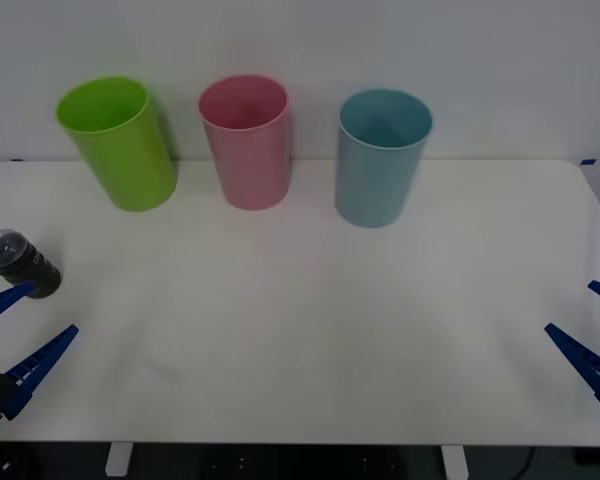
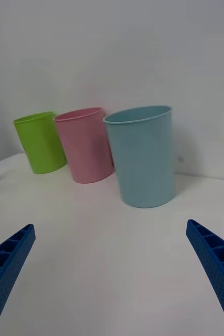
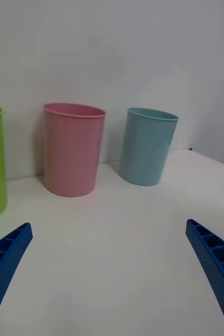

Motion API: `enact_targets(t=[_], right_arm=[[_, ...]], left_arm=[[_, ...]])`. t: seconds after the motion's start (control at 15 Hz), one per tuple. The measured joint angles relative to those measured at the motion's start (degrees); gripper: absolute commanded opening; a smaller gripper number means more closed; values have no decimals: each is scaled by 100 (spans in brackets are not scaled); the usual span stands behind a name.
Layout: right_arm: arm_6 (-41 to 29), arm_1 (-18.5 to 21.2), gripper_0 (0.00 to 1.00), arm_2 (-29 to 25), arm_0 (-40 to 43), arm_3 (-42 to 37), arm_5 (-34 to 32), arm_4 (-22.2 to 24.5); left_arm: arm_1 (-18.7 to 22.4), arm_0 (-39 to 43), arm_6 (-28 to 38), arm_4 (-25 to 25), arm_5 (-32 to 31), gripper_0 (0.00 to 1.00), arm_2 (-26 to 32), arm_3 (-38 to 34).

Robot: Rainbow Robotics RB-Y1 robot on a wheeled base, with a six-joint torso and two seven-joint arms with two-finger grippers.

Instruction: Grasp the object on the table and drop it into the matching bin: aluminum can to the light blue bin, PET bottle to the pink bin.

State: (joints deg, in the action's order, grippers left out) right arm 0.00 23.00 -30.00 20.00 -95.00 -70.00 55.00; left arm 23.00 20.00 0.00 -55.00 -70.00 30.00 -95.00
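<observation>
The PET bottle (image 1: 18, 262), small and dark with a clear shoulder and black cap, is at the far left edge of the white table (image 1: 300, 330); whether it stands or lies I cannot tell. My left gripper (image 1: 52, 308) is open just in front of it, well above the table, one fingertip only overlapping its base in the front view, not holding it. At the right edge my right gripper (image 1: 570, 307) hangs open and empty. The pink bin (image 1: 245, 140) stands at the back centre, the light blue bin (image 1: 380, 155) to its right. Both bins also face the left gripper (image 3: 108, 224): pink bin (image 3: 72, 149), light blue bin (image 3: 147, 147).
A lime green bin (image 1: 120, 145) stands at the back left, beside the pink one. In the right wrist view the light blue bin (image 2: 143, 157) is nearest the right gripper (image 2: 109, 226), then the pink bin (image 2: 85, 147) and green bin (image 2: 38, 142). A white wall rises behind.
</observation>
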Motion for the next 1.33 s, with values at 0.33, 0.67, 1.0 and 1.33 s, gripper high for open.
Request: enact_targets(t=[0.33, 0.67, 1.0, 1.33], right_arm=[[0, 0, 100, 0, 1, 1, 0, 0], [0, 0, 100, -1, 0, 0, 0, 0], [0, 0, 100, -1, 0, 0, 0, 0], [0, 0, 100, 0, 0, 0, 0, 0]], left_arm=[[-147, 64, 8, -93, 22, 100, -58, 98], [-130, 106, 7, -84, 156, 100, -98, 103], [-121, 320, -57, -10, 883, 100, -99, 104], [-121, 542, -139, -8, 1378, 100, -43, 104]])
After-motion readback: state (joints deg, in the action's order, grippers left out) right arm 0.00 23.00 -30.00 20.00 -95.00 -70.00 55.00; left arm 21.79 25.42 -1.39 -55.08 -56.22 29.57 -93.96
